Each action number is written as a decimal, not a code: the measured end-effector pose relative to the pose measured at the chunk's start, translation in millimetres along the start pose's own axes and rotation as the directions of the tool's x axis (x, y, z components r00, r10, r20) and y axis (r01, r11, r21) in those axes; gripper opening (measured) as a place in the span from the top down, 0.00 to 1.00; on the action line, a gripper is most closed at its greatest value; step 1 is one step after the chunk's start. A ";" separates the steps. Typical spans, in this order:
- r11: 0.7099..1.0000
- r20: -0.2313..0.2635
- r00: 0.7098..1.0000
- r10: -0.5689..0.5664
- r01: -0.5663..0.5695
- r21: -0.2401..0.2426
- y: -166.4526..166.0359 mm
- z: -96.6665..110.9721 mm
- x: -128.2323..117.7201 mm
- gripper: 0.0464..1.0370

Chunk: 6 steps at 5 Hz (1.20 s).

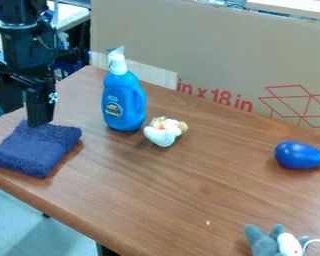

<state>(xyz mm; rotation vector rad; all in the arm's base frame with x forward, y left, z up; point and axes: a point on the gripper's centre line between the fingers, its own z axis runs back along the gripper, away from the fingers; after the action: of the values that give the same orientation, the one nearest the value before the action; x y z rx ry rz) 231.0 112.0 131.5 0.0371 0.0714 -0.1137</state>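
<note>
At the upper left, the black gripper (25, 116) hangs pointing down, its two fingers apart with nothing between them. Just below it lies a folded dark blue cloth (37, 149) on the table's left corner; one fingertip is at the cloth's back edge, and I cannot tell if they touch. Right of the gripper stands a blue bottle (124, 102) with a white pump top, upright. Beside the bottle's base is a small white and tan plush toy (164, 131), lying on the table.
A blue egg-shaped object (300, 155) lies on the wooden table (189, 185) at the right. A grey and white plush toy (273, 243) is at the bottom right edge. A large cardboard panel (216, 55) stands along the table's back edge. The front edge slants down to the right.
</note>
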 end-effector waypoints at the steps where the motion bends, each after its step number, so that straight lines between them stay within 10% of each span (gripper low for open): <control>1: 1.000 -0.023 1.000 0.004 -0.005 -0.016 0.4 -7.8 -1.0 0.04; 4: 0.976 0.027 0.976 0.215 -0.214 -0.052 84.6 -42.7 37.8 0.04; 6: 0.973 -0.080 0.974 0.213 -0.204 0.105 78.2 -72.1 37.5 0.04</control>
<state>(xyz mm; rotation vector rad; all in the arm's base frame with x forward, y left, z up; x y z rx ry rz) 272.2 188.4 59.4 0.1461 0.1527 0.0956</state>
